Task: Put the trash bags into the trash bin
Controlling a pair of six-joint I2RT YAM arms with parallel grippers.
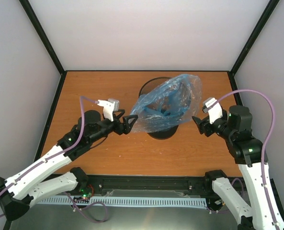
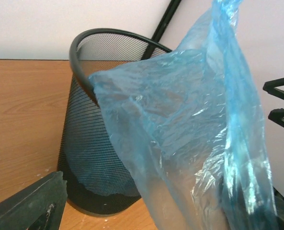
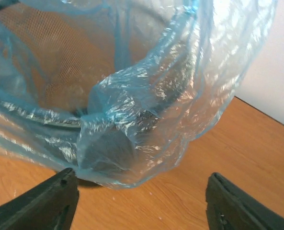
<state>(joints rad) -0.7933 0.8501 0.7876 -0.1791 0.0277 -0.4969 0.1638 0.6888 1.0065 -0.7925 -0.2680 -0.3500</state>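
At the middle rear of the worktop (image 1: 132, 155): we find the trash bin (image 2: 84, 143) standing upright.
Position of trash bag (image 1: 173, 103): we see it draped over the bin's rim on the right arm's side, crumpled, partly hanging outside the mesh wall.
State of left gripper (image 1: 127, 123): jaws apart; the bag's lower corner hangs between them.
State of right gripper (image 1: 199, 123): jaws apart, near the bag, nothing between them.

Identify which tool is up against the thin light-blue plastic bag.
The left tool: the thin light-blue plastic bag reaches between its open jaws. The right tool, also open, has only bare wooden table between its jaws.
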